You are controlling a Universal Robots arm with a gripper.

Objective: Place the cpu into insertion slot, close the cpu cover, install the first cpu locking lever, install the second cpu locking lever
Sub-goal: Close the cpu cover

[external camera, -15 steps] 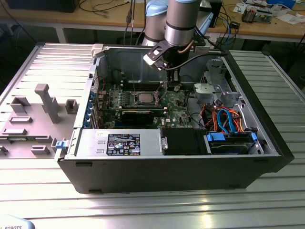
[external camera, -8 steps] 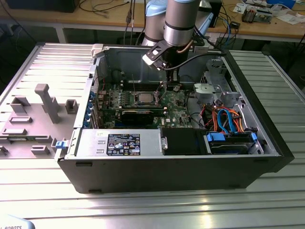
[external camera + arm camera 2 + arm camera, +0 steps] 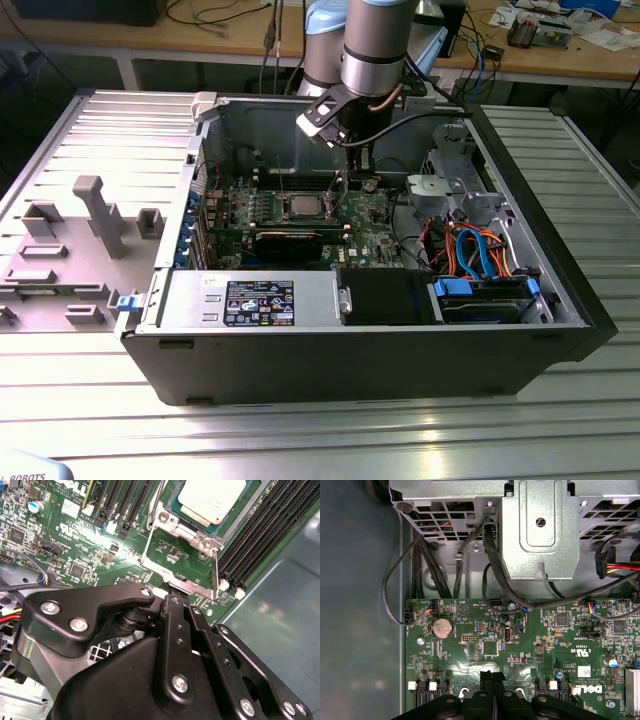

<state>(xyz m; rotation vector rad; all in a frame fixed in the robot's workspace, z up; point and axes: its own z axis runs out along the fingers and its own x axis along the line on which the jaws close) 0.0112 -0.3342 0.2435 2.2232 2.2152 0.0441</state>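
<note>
- Your arm is pointing straight down into the dark computer case [image 3: 560, 300], with the black gripper [image 3: 170, 597] fingers pressing together.
- In the second wrist view you are seeing the thin silvery metal cover frame [image 3: 177, 577] just ahead of the fingertips, and the dull silver-grey square cpu [image 3: 212, 500] beyond it.

A ribbed, silvery metal tabletop [image 3: 400, 440] of long parallel profiles carries everything. An open black computer case [image 3: 350, 360] lies flat on it near the middle, its open side facing up. Just beside the case, on the exterior view's left, a flat grey panel [image 3: 140, 265] rests on the tabletop. Several grey blocks stand on the panel, the tallest an upright post [image 3: 90, 200]. A white object [image 3: 30, 468] sits at the tabletop's near corner on the exterior view's left, cut off by the frame edge.
</note>
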